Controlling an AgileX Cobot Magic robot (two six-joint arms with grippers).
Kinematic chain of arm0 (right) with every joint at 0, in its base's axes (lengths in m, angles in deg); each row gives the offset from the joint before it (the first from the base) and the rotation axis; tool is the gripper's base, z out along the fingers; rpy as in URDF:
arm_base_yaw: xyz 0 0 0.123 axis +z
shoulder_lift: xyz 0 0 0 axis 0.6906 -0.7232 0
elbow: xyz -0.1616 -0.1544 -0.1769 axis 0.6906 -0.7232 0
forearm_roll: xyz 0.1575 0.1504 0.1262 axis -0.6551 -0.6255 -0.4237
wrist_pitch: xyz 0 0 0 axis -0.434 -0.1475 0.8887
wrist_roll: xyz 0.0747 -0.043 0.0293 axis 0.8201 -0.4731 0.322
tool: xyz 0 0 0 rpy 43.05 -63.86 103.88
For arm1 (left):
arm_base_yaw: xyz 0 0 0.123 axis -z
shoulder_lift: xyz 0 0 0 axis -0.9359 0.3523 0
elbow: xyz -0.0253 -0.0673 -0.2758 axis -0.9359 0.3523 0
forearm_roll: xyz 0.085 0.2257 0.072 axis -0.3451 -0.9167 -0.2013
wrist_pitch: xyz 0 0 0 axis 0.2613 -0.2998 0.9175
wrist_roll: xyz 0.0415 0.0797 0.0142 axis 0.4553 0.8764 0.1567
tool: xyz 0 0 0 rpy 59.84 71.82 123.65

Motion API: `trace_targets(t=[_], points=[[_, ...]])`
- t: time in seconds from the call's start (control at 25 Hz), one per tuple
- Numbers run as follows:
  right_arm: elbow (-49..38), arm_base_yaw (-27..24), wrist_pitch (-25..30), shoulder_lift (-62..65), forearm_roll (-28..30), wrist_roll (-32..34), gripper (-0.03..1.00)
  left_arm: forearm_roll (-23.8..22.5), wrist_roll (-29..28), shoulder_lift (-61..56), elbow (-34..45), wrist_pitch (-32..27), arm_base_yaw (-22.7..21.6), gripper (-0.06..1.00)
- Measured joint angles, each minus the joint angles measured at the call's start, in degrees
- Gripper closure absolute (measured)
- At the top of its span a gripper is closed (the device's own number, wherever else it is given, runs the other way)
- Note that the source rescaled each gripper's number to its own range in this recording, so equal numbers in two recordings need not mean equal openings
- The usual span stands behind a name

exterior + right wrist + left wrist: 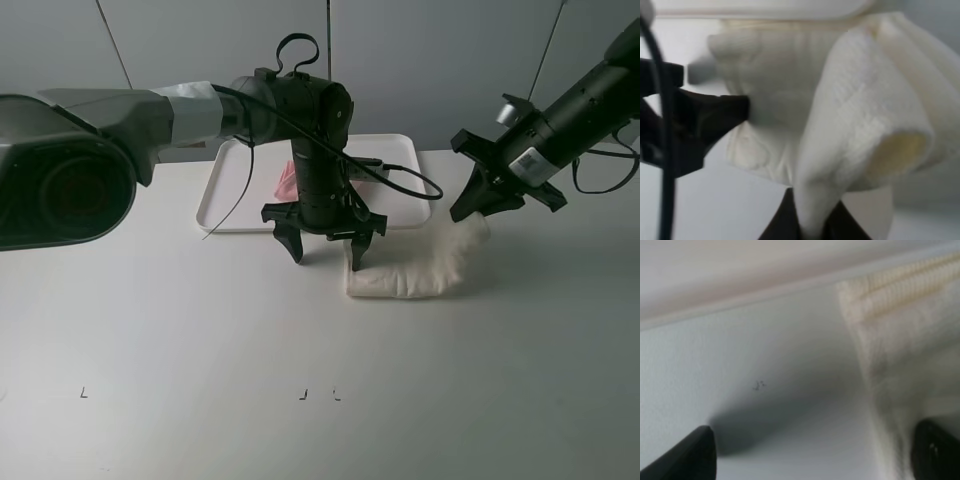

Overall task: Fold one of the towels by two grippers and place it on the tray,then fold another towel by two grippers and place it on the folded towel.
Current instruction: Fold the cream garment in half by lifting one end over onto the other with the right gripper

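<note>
Two arms work over a white table with a grey panelled wall behind; the cream towel is lifted at one end.

The table is matt, with small dark tick marks near its front. From the left: the white tray sits at the back of the table. The pink towel lies in it, mostly hidden by the left arm. The left gripper points down with its fingers spread wide and nothing between them; one finger stands at the left edge of the cream towel. This towel is thick and soft, and lies on the table just in front of the tray's right corner. Its right end rises to the right gripper, which pinches it. Only the left wrist view shows the ribbing along the hem. Only the right wrist view shows the cloth nipped between closed jaws, bulging above them.
</note>
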Motion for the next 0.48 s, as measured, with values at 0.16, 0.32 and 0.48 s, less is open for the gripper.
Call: trace_targets(t=[0.16,0.32,0.48], points=[[0.00,4.00,0.00,-1.41,-3.06,-1.23,0.94,0.00,0.00,0.00,0.00,0.00,0.00,-0.05],[-0.10,4.94,-0.32,-4.22,-10.81,-5.43,0.94,0.33,0.65,0.00,0.00,0.00,-0.48,-0.05],[-0.10,5.44,-0.80,-6.25,-19.57,-10.46,0.94,1.84,1.84,0.00,0.00,-0.10,-2.07,-0.05]])
